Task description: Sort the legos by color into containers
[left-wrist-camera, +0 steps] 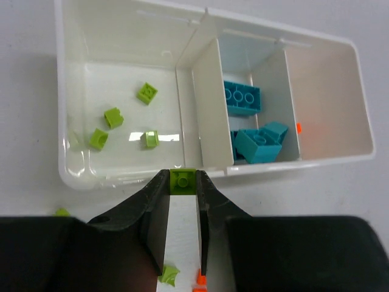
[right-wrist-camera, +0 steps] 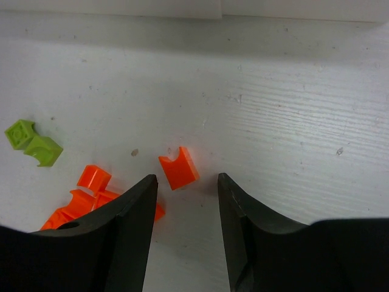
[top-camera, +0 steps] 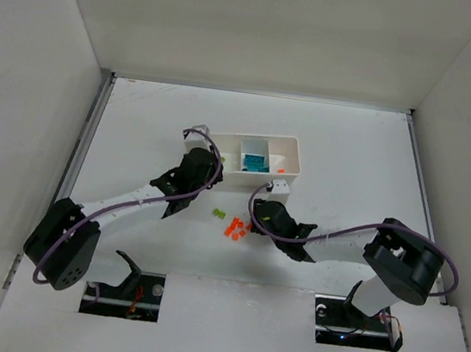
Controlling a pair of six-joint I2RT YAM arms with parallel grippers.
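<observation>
My left gripper (left-wrist-camera: 183,177) is shut on a lime green lego (left-wrist-camera: 183,181), held just above the near wall of the white tray (left-wrist-camera: 61,91). The tray's left compartment holds several lime legos (left-wrist-camera: 113,117), the middle one teal legos (left-wrist-camera: 242,97), and the right one a small orange piece (left-wrist-camera: 298,127). My right gripper (right-wrist-camera: 187,184) is open low over the table. One orange-red lego (right-wrist-camera: 179,168) lies just ahead of its fingertips. In the top view the left gripper (top-camera: 197,168) is at the tray's (top-camera: 283,158) left end and the right gripper (top-camera: 263,215) is in front of the tray.
More orange-red legos (right-wrist-camera: 91,193) lie in a heap left of my right gripper, with two lime ones (right-wrist-camera: 33,143) beyond them. In the top view this loose heap (top-camera: 235,228) lies between the two grippers. White walls enclose the table.
</observation>
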